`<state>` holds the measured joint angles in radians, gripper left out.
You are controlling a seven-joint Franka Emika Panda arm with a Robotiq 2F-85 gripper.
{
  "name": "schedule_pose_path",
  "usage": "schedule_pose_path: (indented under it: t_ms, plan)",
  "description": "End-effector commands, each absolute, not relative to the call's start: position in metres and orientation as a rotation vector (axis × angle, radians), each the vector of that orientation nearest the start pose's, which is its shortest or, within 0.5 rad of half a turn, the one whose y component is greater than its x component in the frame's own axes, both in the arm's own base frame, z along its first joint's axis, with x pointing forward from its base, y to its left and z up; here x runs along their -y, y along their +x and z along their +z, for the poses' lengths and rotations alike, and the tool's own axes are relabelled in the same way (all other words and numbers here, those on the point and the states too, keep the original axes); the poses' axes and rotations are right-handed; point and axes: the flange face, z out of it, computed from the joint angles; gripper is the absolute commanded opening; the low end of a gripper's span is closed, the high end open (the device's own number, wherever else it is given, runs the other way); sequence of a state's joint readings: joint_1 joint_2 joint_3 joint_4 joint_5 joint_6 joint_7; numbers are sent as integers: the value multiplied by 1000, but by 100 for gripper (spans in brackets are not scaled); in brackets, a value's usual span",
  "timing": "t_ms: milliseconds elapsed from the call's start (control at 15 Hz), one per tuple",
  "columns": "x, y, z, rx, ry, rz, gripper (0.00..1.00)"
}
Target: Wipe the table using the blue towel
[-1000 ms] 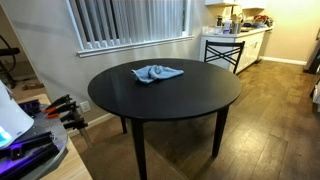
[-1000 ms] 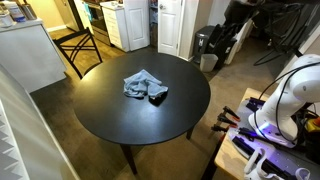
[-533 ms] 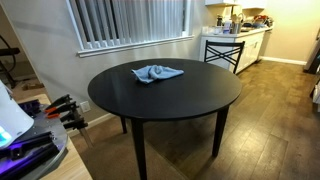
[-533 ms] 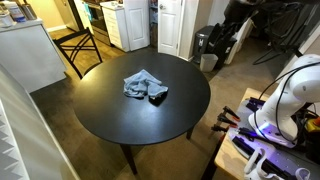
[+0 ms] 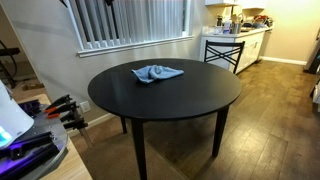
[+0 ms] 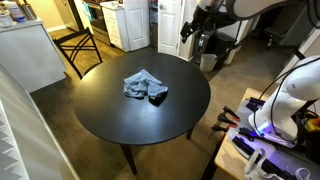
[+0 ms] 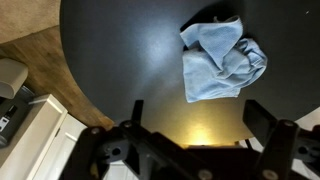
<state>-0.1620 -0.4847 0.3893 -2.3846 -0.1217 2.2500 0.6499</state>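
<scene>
The blue towel [image 5: 157, 72] lies crumpled on the round black table [image 5: 170, 105], toward its far side. It also shows in an exterior view [image 6: 144, 86] and at the upper right of the wrist view [image 7: 222, 60]. My gripper [image 6: 190, 27] hangs in the air beyond the table's far edge, well above the towel. In the wrist view the gripper [image 7: 200, 122] has its two fingers spread wide, with only the bare table [image 7: 120, 50] between them. It is open and empty.
A black metal chair [image 6: 80, 46] and a white counter [image 6: 30, 55] stand near the table. The chair [image 5: 223, 52] stands by the kitchen counter. A side table with tools [image 5: 55, 110] is beside the robot. Window blinds [image 5: 130, 20] line the wall.
The arm has swung in over the table's far edge toward the towel. The towel has not moved.
</scene>
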Motion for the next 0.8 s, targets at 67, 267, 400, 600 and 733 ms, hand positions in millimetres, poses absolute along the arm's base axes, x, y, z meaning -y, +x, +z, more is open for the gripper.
schedule_pose_path:
  t_ms: [67, 267, 400, 600, 733]
  plan:
    - [-96, 498, 454, -698, -3140, -587, 100]
    - [-104, 522, 426, -685, -3179, -606, 100]
    - [-112, 538, 414, -689, -3195, -614, 100]
    - [-113, 536, 410, -648, -3197, -556, 100]
    - [-118, 544, 406, -636, -3194, -542, 100]
